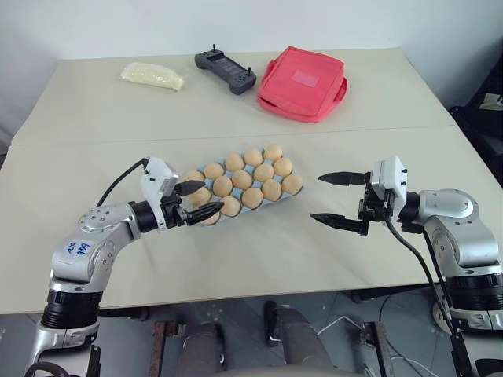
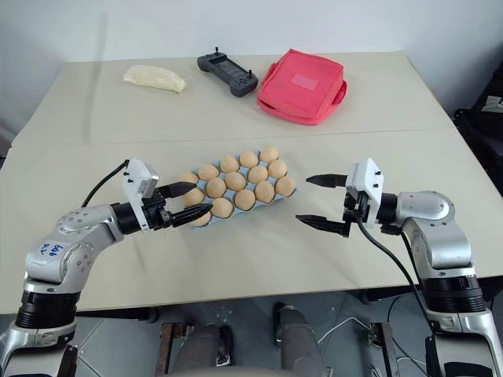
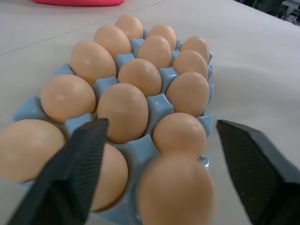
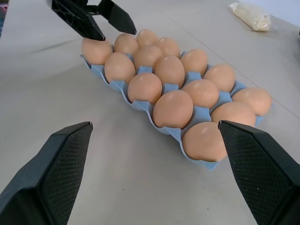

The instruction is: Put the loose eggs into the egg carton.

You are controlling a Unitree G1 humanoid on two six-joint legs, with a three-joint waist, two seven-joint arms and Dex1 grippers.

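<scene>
My left hand (image 1: 198, 199) is spread wide at the carton's (image 1: 277, 198) nine-o'clock end, straddling the last egg (image 3: 176, 192) so it can settle into its cup. The eggs (image 1: 242, 180) fill the carton mid-table. At three o'clock, my right hand (image 1: 339, 199) hovers open, empty.

Both arms reach inward, L hand (image 1: 196, 200) and R hand (image 1: 339, 199) apparently open, fingers spread.

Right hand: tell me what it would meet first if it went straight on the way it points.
Likely the egg carton: the open right hand points left at its near end, with bare table between. Depth is unclear.
</scene>
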